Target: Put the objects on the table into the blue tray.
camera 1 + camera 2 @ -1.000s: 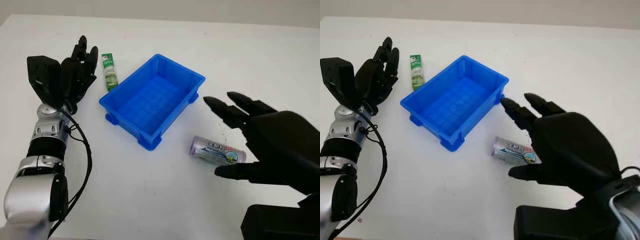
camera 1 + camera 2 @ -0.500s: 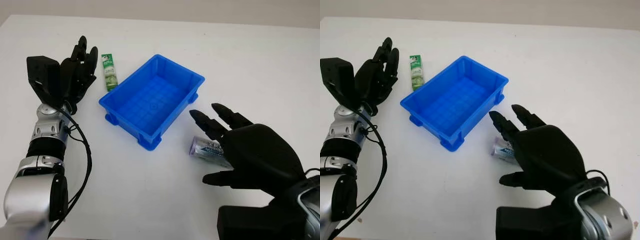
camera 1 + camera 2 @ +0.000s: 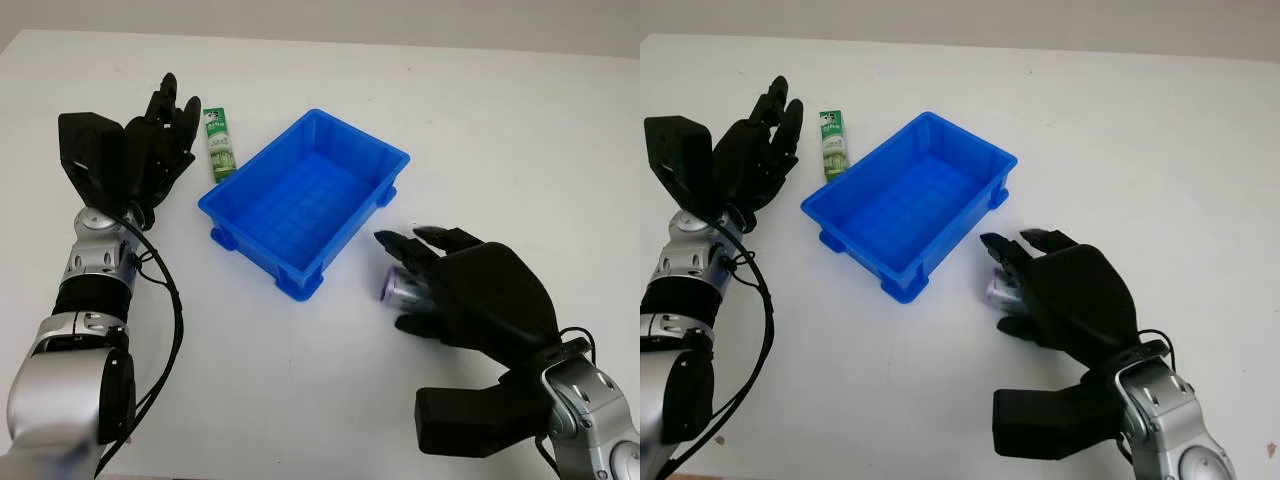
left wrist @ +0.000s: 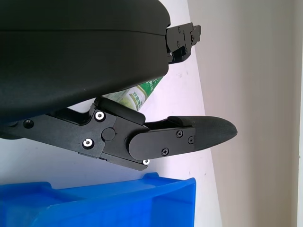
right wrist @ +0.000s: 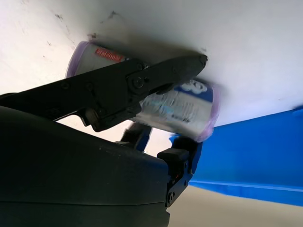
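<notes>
A purple-wrapped roll [image 3: 392,291] lies on the white table just right of the blue tray [image 3: 256,157]. My right hand [image 3: 1000,282] is down over the roll, fingers curled across its top and thumb under its near side, but it is only starting to close on it. The right wrist view has one finger [image 5: 142,82] crossing the roll [image 5: 182,108], with the tray's wall [image 5: 265,156] beyond. A green packet [image 3: 219,145] lies left of the tray. My left hand [image 3: 163,125] is open, raised just left of the packet [image 4: 135,97].
The tray is empty inside and stands askew in the middle of the table. White table [image 3: 500,130] stretches around it, with bare room to the right and at the front.
My right hand has dropped and slid left onto the roll, and its fingers have begun to close around it. The left hand has barely moved.
</notes>
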